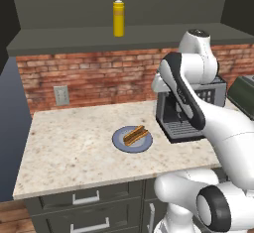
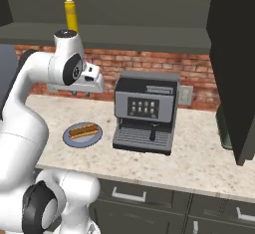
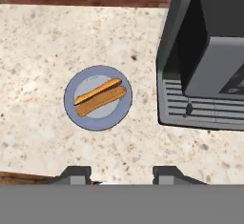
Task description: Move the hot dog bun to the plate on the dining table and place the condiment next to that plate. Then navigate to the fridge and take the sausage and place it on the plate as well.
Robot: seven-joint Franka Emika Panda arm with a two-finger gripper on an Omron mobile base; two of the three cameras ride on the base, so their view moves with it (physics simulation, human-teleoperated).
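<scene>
Bun first: the hot dog bun lies flat on a small blue-grey plate on the speckled stone desk, just left of the coffee machine, with bare desk on its other sides. It is a tan-brown oblong roll, split lengthwise, with a darker stripe down the middle, and it sits at a slant across the plate, well inside the rim. Lying open and unobstructed like that, it should be easy to reach from above. The hand hangs high over the desk looking straight down, its finger tips standing well apart and holding nothing; I judge it is lining up for the bun. The condiment, a slim yellow bottle with a white nozzle, stands upright on the shelf above the brick wall, well apart from the bun
</scene>
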